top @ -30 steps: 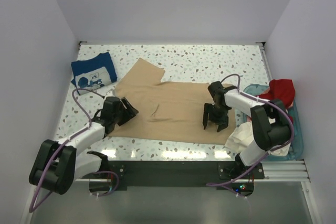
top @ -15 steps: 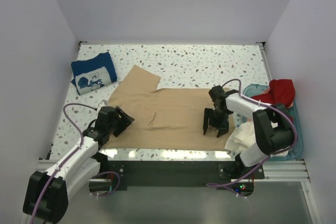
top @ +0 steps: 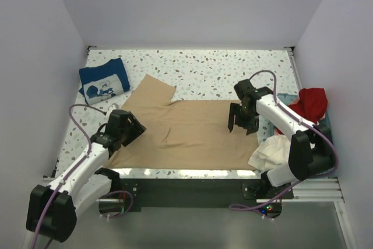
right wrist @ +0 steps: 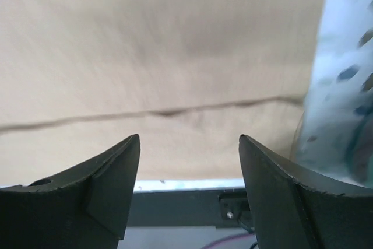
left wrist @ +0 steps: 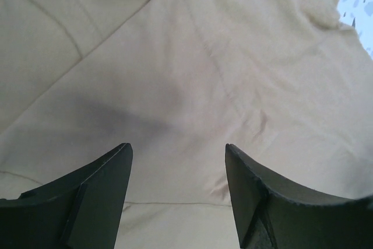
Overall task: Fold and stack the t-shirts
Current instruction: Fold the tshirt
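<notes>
A plain tan-beige cotton t-shirt (top: 192, 135) lies spread almost flat across the middle of the white speckled terrazzo table (top: 233, 68). Its near hem runs along the table's front edge, and one sleeve reaches toward the back left. The left gripper (top: 133, 127) sits low over the shirt's left side. In the left wrist view its two dark fingers (left wrist: 87, 196) are spread apart with nothing between them, only lightly creased tan cloth below and a sliver of speckled tabletop at the upper right corner. The right gripper (top: 240, 126) hangs over the shirt's right part, pointing down. In the right wrist view its fingers (right wrist: 99, 185) are likewise parted and hold nothing. Below them lie blurred tan fabric crossed by a dark seam line, with the table's front edge under it and speckled surface at the right. A folded navy blue t-shirt with a white print (top: 104, 81) rests at the back left of the table, apart from the tan one. At the right edge a red t-shirt (top: 312, 100) sits bunched in a teal plastic basket (top: 283, 98), and a crumpled cream-white t-shirt (top: 269, 153) spills over the basket's near side, just beside the tan shirt's right corner.
</notes>
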Robot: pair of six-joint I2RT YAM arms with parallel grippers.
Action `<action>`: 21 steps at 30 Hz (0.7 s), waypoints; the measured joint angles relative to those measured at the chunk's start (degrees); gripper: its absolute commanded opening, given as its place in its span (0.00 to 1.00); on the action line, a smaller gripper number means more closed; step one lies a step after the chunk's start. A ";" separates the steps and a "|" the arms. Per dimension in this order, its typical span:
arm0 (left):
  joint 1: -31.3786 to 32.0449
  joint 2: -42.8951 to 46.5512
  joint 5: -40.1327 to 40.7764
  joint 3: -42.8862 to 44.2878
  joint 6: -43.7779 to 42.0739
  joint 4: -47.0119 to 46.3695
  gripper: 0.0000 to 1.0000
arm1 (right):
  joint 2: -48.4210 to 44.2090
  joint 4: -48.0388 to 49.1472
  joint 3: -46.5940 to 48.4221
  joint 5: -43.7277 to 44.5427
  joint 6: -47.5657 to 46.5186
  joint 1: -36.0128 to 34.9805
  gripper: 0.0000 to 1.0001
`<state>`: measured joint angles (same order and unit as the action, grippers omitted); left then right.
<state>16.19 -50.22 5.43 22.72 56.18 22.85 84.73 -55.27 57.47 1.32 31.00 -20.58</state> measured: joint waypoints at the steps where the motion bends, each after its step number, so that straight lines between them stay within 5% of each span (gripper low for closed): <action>1: 0.00 -1.55 0.57 1.88 -1.01 -0.04 0.70 | 0.42 -0.15 2.75 1.27 -0.39 0.66 0.72; 13: -0.04 -16.50 2.67 18.43 -11.98 -8.87 0.74 | 23.04 5.51 27.39 6.27 -5.81 12.94 0.51; 21: -0.04 -23.41 1.75 22.32 -14.91 -12.52 0.74 | 31.71 8.79 33.83 6.80 -6.71 15.02 0.47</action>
<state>16.14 -73.63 7.18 45.04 41.28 10.33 116.44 -46.48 91.31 8.12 24.29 -5.56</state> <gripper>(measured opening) 0.740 0.477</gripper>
